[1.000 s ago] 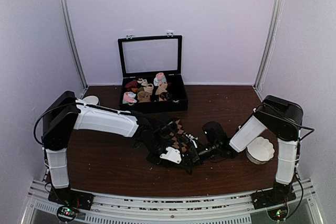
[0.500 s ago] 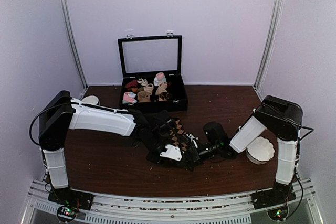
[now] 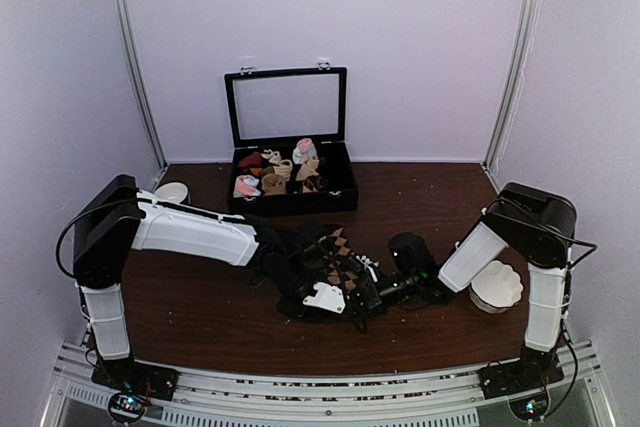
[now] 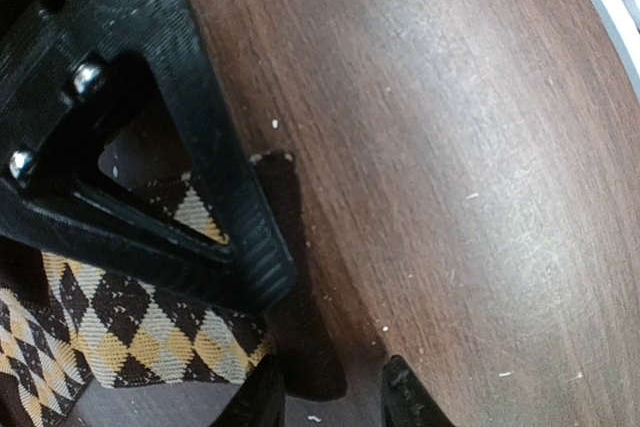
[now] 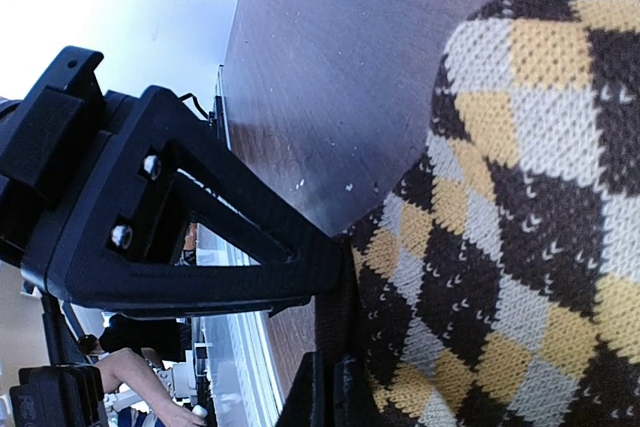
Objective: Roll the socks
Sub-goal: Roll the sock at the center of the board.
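Observation:
The socks (image 3: 338,252), dark brown with tan and grey argyle diamonds, lie bunched mid-table between both arms. In the right wrist view the socks (image 5: 500,247) fill the right side, and my right gripper (image 5: 332,394) is shut on their dark cuff edge. The black triangular finger (image 5: 200,237) of the left gripper reaches in beside it. In the left wrist view my left gripper (image 4: 335,402) stands open around the dark cuff (image 4: 300,337), which touches only the left finger. The argyle fabric (image 4: 130,322) lies under the right arm's finger (image 4: 215,177). From above, both grippers (image 3: 335,292) (image 3: 372,290) meet at the socks' near end.
An open black case (image 3: 343,197) holding small sock rolls stands at the back, its lid (image 3: 287,105) upright. A white bowl (image 3: 172,191) sits at the far left. A scalloped white dish (image 3: 497,285) sits beside the right arm's base. Bare brown table (image 4: 450,147) lies right of the left gripper.
The left arm has shifted slightly, its upper link leaning a little further left. The socks and the right gripper stay where they were.

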